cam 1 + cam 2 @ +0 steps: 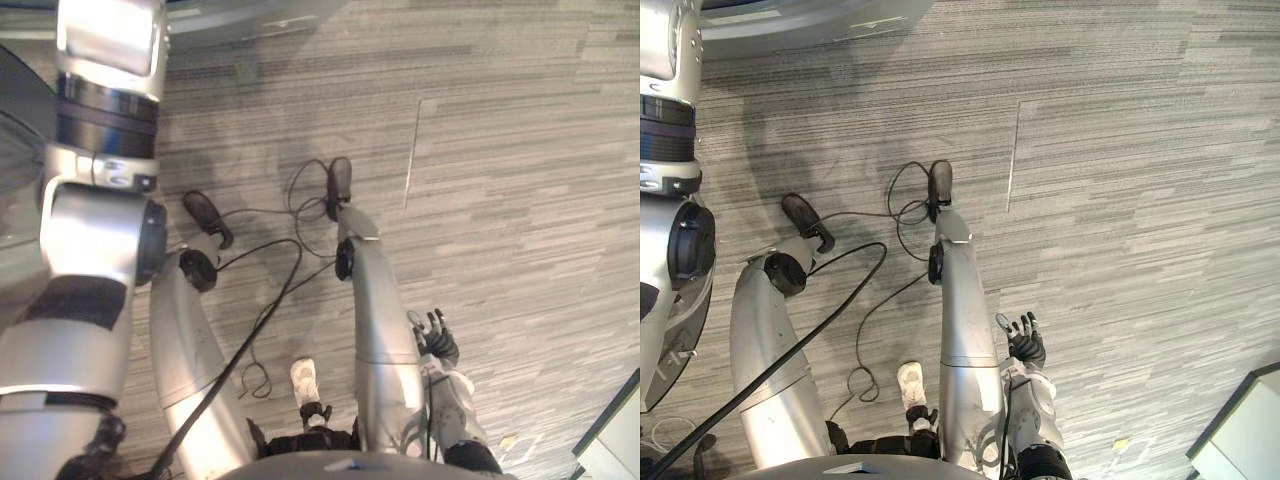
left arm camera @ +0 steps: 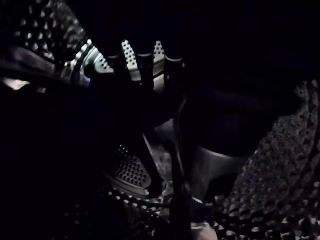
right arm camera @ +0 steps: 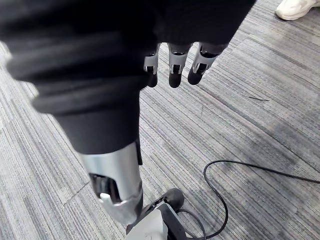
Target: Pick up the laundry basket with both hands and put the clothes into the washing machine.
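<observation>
- The right hand [image 1: 1025, 345] hangs at about 5 o'clock in the head views, close beside the robot's side. Its fingers are straight and loosely spread over bare striped carpet [image 1: 1140, 200], and it holds nothing.
- The left arm [image 1: 90, 250] runs up the edge of the head view from 7 o'clock to 11 o'clock. How the left hand is set, and whether it has hold of anything, I cannot tell.
- The left wrist view is very dark, with a perforated metal wall [image 2: 280, 170] curving round. I take this for the inside of the washing machine drum.
- A grey curved rim [image 1: 810, 25] sits at 11 to 12 o'clock in the head views, probably the machine's front.
- I cannot tell where the laundry basket or the clothes are, because the drum is too dark to make out any cloth.
- A person's white shoe [image 3: 297, 7] stands on the carpet near the robot.
- Step in hand, as I judge it: the loading end of the task, with the left arm reaching into the machine and the right hand idle.
- Next move: make sure nothing is caught on the left hand. Then draw that arm straight out, clear of the rim.
</observation>
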